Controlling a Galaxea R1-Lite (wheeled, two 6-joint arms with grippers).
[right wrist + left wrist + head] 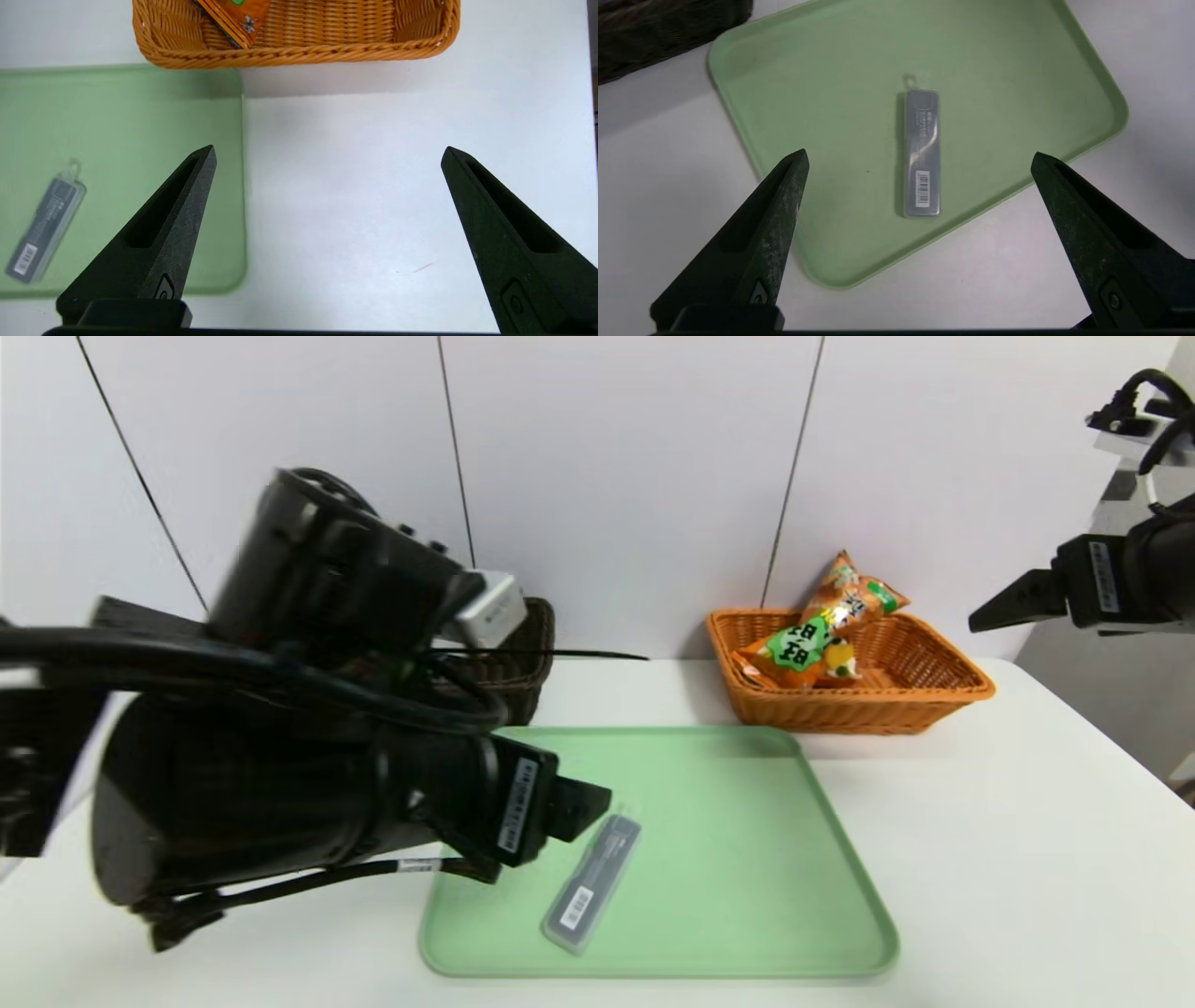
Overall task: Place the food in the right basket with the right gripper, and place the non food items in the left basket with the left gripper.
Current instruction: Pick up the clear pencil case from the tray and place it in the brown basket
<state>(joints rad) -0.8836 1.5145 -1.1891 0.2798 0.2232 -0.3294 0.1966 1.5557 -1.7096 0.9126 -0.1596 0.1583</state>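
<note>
My left gripper (pixel 920 156) hangs over the green tray (pixel 1017 56), its jaws spread wide and holding nothing, with the slim grey case (pixel 922 154) lying flat on the tray between the two tips as the left wrist view frames it. The case is the only item on the tray. My right gripper (pixel 329 154) is raised above the bare tabletop (pixel 355 186) near the orange-tan basket (pixel 299 53), jaws also wide and empty; the orange snack bags sit inside that basket. The dark brown basket (pixel 668 32) stands just beyond the tray's far left corner.

I judge the case to be the trouble: low, slick and flat against the tray, it could skid away or tip from the pointed tips if I close off-centre or across its length. Coming down too hard could shove the light tray along the tabletop. On the carry, my bulky left arm could clip the dark basket's rim.
</note>
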